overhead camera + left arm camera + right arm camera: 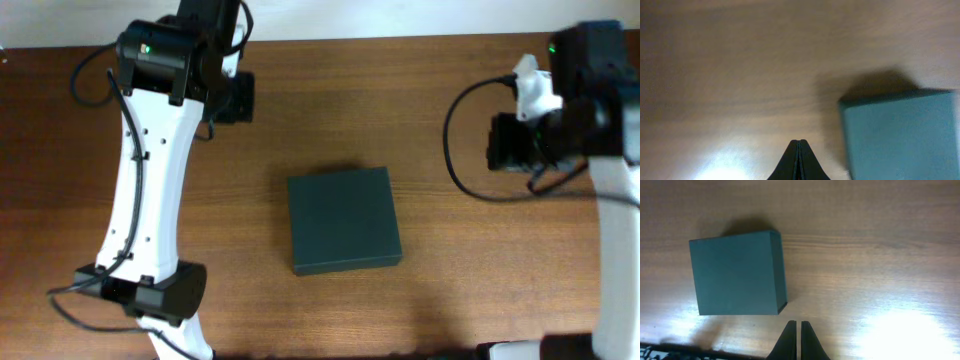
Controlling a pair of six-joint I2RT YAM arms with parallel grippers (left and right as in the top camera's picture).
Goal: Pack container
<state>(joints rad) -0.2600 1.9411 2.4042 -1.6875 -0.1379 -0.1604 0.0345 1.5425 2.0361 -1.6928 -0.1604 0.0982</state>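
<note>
Black and pinched shut, the left hand [798, 161] and right hand [798, 341] hold nothing, each arm folded near an upper corner of the overhead view. Farther off, at the centre of the desk [450, 285], the closed container [343, 220] looks rigid, light and matte; I'd grip opposite side walls or the lid's edge.

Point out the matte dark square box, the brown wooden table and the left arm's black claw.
matte dark square box [343, 221], overhead view, middle of its top face.
brown wooden table [420, 90], overhead view, bare top beyond the box.
left arm's black claw [799, 146], left wrist view, between its shut fingertips.
</note>
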